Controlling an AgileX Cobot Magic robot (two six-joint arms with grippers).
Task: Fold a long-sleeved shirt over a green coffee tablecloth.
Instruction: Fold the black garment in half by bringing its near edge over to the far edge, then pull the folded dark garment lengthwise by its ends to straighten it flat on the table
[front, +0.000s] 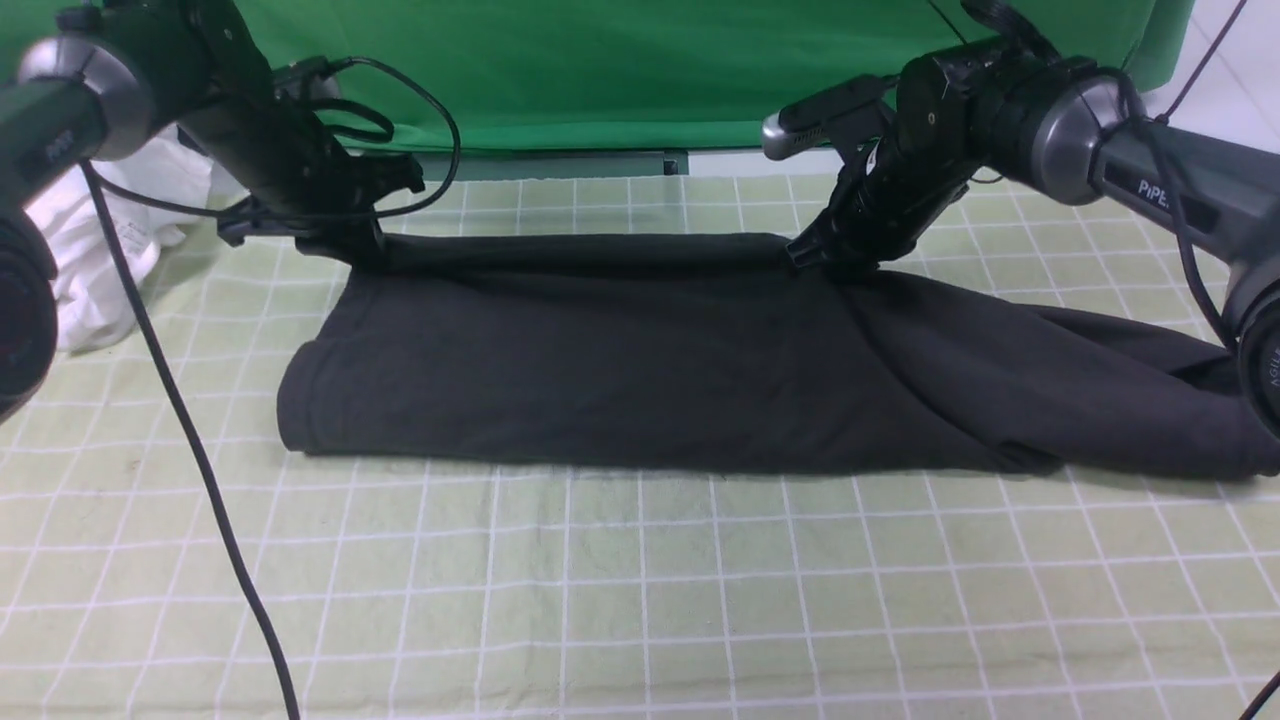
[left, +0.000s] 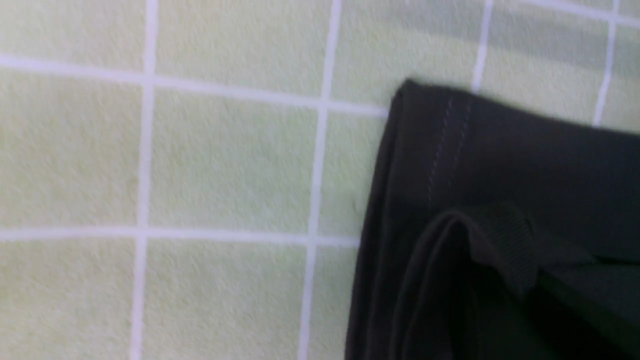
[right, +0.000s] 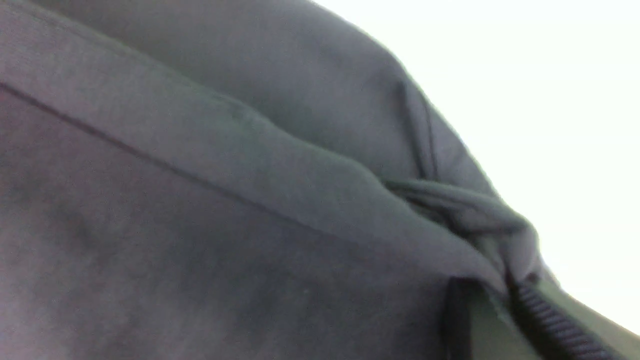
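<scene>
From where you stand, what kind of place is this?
Probably a robot workshop or lab: a cable-trailing arm marked "PiPER", a green backdrop hanging behind, and a dark garment spread on a white-gridded pale green tablecloth.

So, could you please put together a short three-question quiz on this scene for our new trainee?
1. Multiple choice: Which thing lies under the dark shirt?
a) a wooden tray
b) a pale green tablecloth with white lines
c) a striped towel

2. True or false: The left gripper and the right gripper are both at the same end of the shirt's far edge.

3. Fill in the blank: In the front view, the white cloth lies on the robot's ____ side.

Key: 1 b; 2 false; 3 left
</scene>
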